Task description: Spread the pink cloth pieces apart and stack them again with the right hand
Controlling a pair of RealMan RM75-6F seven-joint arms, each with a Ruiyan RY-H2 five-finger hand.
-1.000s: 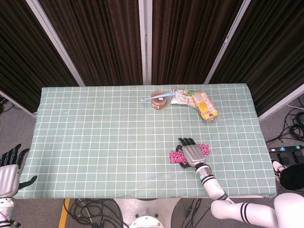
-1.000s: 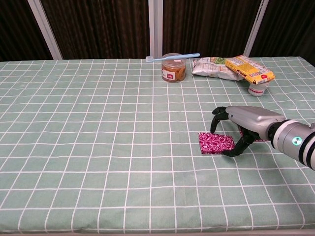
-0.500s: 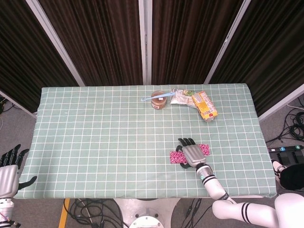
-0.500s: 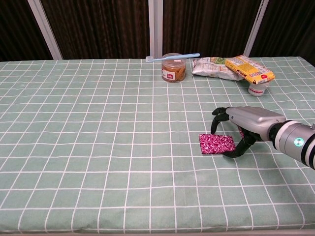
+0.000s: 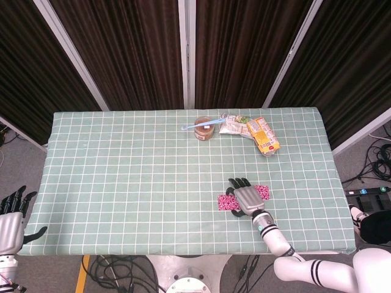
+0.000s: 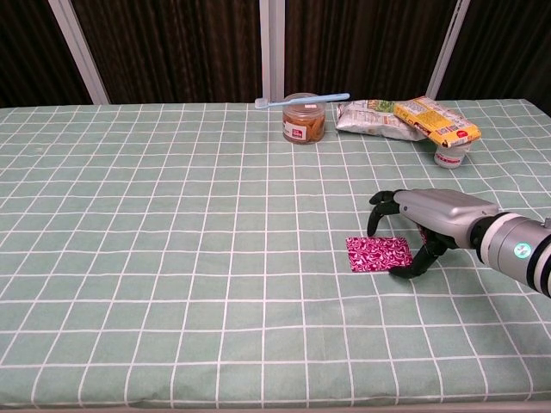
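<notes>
The right hand [image 6: 419, 225] has stayed in place over the table, with one pink cloth [image 6: 377, 253] lying still. That cloth lies flat on the surface [image 6: 172, 215], under arched, parted fingertips [image 6: 374, 225]. A second cloth [image 5: 262, 191] peeks out right of the hand. Left hand [image 5: 11, 213] idles, fingers apart.

You are getting no readable text anywhere. Jar [image 6: 304, 119] is showing red-and-white label, lettering too small to read. Yellow snack packet [image 6: 436, 120] is showing print, blurred. Small cup [image 6: 448, 157] label illegible too.
</notes>
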